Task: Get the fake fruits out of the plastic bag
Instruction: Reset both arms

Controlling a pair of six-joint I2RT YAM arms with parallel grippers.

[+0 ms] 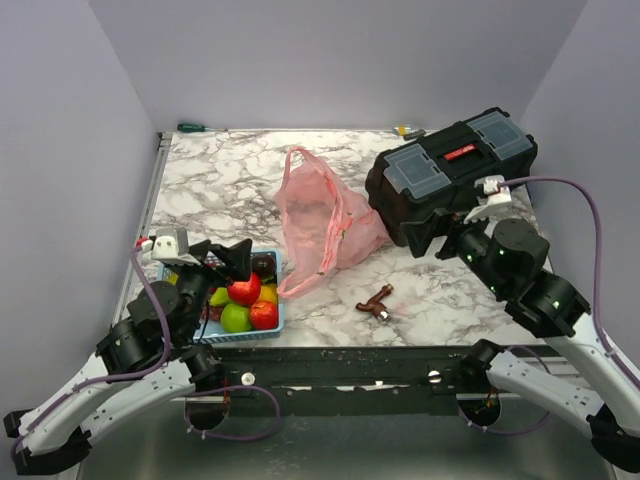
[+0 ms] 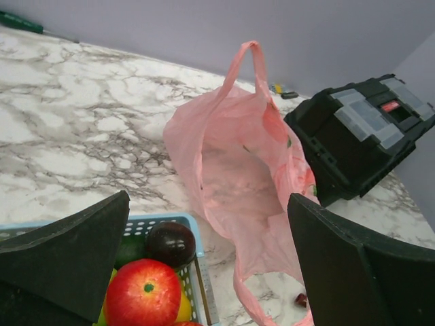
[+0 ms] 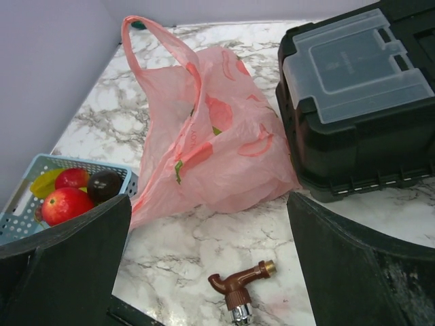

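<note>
The pink plastic bag point(image 1: 325, 220) lies slumped at mid-table, its mouth open toward the near left. In the left wrist view point(image 2: 238, 163) its inside shows no fruit. It also shows in the right wrist view point(image 3: 217, 149). The fake fruits sit in a light blue basket point(image 1: 281, 300): a red one point(image 1: 245, 290), a green one point(image 1: 235, 318) and another red one point(image 1: 264, 314). My left gripper point(image 1: 222, 262) hovers open and empty over the basket, above the red fruit point(image 2: 143, 293). My right gripper point(image 1: 435, 235) is open and empty by the bag's right side.
A black toolbox point(image 1: 450, 170) stands at the back right, touching the bag. A brown tap point(image 1: 377, 302) lies near the front edge, below my right gripper point(image 3: 241, 288). A green screwdriver point(image 1: 200, 127) lies at the back edge. A dark plum point(image 2: 170, 243) is in the basket.
</note>
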